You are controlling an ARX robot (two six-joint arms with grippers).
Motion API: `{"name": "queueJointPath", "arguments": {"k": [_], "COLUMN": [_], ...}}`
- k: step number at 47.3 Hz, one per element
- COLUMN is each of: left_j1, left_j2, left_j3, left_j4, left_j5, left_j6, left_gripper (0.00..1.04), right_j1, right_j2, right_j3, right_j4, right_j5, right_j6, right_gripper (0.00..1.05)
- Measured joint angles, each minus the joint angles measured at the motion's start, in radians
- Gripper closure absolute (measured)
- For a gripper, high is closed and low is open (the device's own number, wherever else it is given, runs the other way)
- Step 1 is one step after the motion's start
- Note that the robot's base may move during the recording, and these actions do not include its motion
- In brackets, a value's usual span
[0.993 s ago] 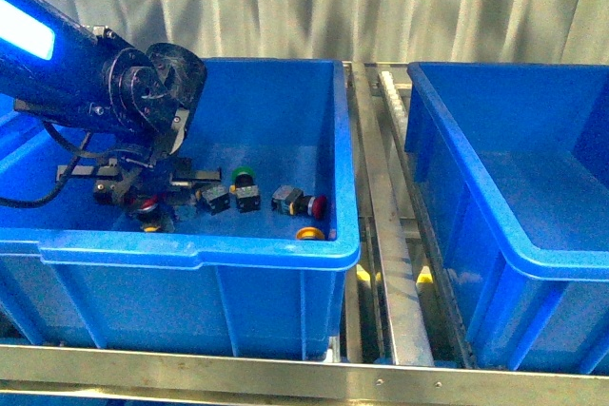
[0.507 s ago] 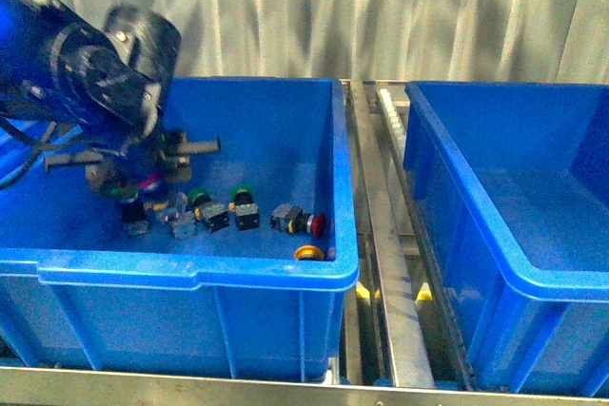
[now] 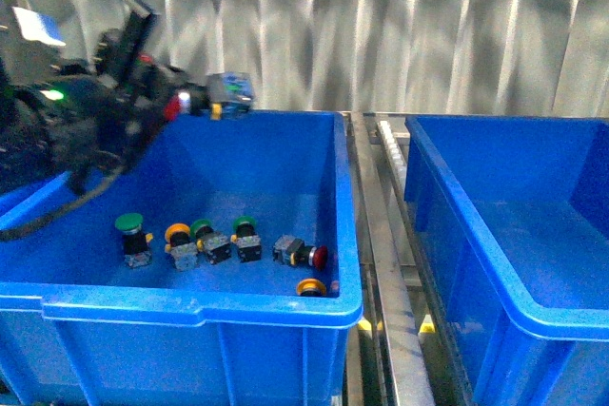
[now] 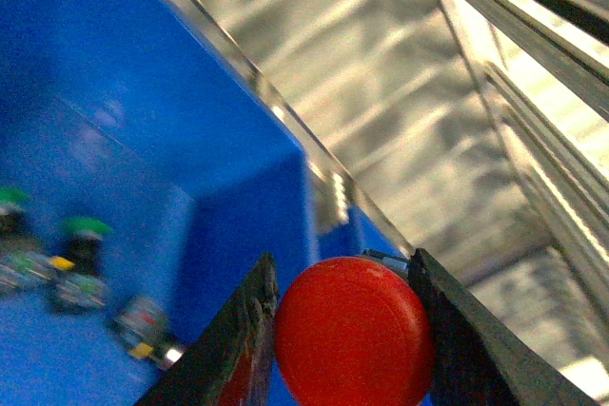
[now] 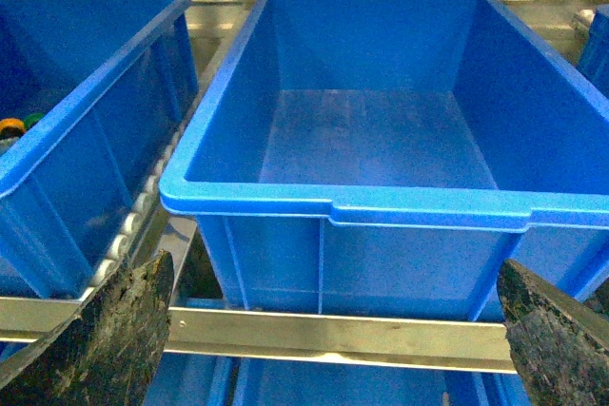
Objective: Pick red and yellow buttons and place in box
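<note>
Left fingers (image 4: 238, 354) pinch a red button (image 4: 354, 344) by its round cap, one finger on each side. They hold it up high by the back rim of the left crate (image 3: 200, 306). It is not in the box (image 3: 495, 263) yet, and the box looks empty. Down in the left crate lie another red button (image 3: 317, 256) and two yellow buttons (image 3: 178, 233), left to pick, I think. Right fingers (image 5: 105, 339) are spread wide, holding nothing.

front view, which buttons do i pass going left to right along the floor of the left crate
green button → yellow button → second green button → third green button → fallen red button. The loose yellow cap is left out because it lies in front of the red one.
</note>
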Motion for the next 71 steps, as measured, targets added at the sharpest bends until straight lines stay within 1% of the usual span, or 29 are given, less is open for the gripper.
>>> {"name": "queueJointPath", "arguments": {"k": [3, 4, 7, 12, 13, 17, 22, 35, 36, 38, 39, 41, 42, 45, 47, 48, 49, 50, 52, 56, 57, 59, 64, 71], "left_j1": [-0.071, -0.083, -0.158, -0.260, -0.270, -0.355, -0.392, -0.421, -0.424, -0.426, -0.427, -0.429, -0.431, -0.438, -0.441, -0.443, -0.445, -0.445, -0.447, -0.447, -0.447, -0.449, -0.454, -0.457], "left_j2": [0.043, 0.051, 0.098, 0.159, 0.166, 0.213, 0.231, 0.236, 0.237, 0.237, 0.237, 0.237, 0.237, 0.237, 0.237, 0.237, 0.237, 0.237, 0.237, 0.237, 0.237, 0.237, 0.237, 0.237], "left_j3": [0.021, 0.026, 0.067, 0.141, 0.150, 0.240, 0.297, 0.334, 0.334, 0.334, 0.334, 0.334, 0.334, 0.334, 0.334, 0.334, 0.334, 0.334, 0.334, 0.335, 0.335, 0.335, 0.340, 0.342], "left_j4": [0.043, 0.051, 0.088, 0.108, 0.108, 0.105, 0.090, 0.048, 0.042, 0.036, 0.034, 0.032, 0.031, 0.024, 0.020, 0.019, 0.019, 0.018, 0.017, 0.017, 0.017, 0.016, 0.015, 0.026], "left_j5": [0.054, 0.063, 0.097, 0.136, 0.141, 0.169, 0.174, 0.177, 0.177, 0.177, 0.177, 0.176, 0.175, 0.175, 0.175, 0.174, 0.174, 0.175, 0.172, 0.161, 0.160, 0.158, 0.155, 0.147], "left_j6": [-0.039, -0.043, -0.065, -0.088, -0.089, -0.092, -0.094, -0.087, -0.084, -0.082, -0.080, -0.077, -0.077, -0.072, -0.069, -0.066, -0.066, -0.064, -0.061, -0.060, -0.060, -0.060, -0.060, -0.068], "left_gripper": [0.72, 0.72, 0.72, 0.72, 0.72, 0.72, 0.72, 0.72, 0.72, 0.72, 0.72, 0.72, 0.72, 0.72, 0.72, 0.72, 0.72, 0.72, 0.72, 0.72, 0.72, 0.72, 0.72, 0.72], "right_j1": [0.000, 0.000, 0.000, 0.000, 0.000, 0.000, 0.000, 0.002, 0.009, 0.005, -0.002, -0.043, -0.054, -0.108, -0.126, -0.129, -0.130, -0.126, -0.106, -0.055, -0.028, 0.018, 0.108, 0.188], "right_j2": [0.000, 0.000, 0.000, 0.000, 0.000, 0.000, 0.000, 0.002, 0.016, 0.080, 0.105, 0.209, 0.237, 0.415, 0.499, 0.526, 0.576, 0.646, 0.748, 0.880, 0.930, 0.993, 1.095, 1.194], "right_j3": [0.000, 0.000, 0.000, 0.000, 0.000, 0.000, 0.000, 0.000, 0.001, 0.006, 0.008, 0.031, 0.040, 0.111, 0.150, 0.163, 0.186, 0.218, 0.261, 0.301, 0.312, 0.321, 0.338, 0.369], "right_j4": [0.000, 0.000, 0.000, 0.000, 0.000, 0.000, 0.000, 0.002, 0.024, 0.122, 0.156, 0.284, 0.315, 0.501, 0.586, 0.613, 0.665, 0.737, 0.842, 0.957, 0.993, 1.038, 1.120, 1.193], "right_j5": [0.000, 0.000, 0.000, 0.000, 0.000, 0.000, 0.000, 0.009, 0.041, 0.088, 0.085, 0.054, 0.047, 0.010, -0.006, -0.007, -0.014, -0.018, -0.007, 0.040, 0.065, 0.095, 0.130, 0.164], "right_j6": [0.000, 0.000, 0.000, 0.000, 0.000, 0.000, 0.000, 0.004, 0.036, 0.140, 0.170, 0.278, 0.330, 0.520, 0.639, 0.657, 0.722, 0.830, 0.958, 1.106, 1.147, 1.189, 1.234, 1.255], "right_gripper": [0.06, 0.06, 0.06, 0.06, 0.06, 0.06, 0.06, 0.06, 0.06, 0.06, 0.06, 0.06, 0.06, 0.06, 0.06, 0.06, 0.06, 0.06, 0.06, 0.06, 0.06, 0.06, 0.06, 0.06]}}
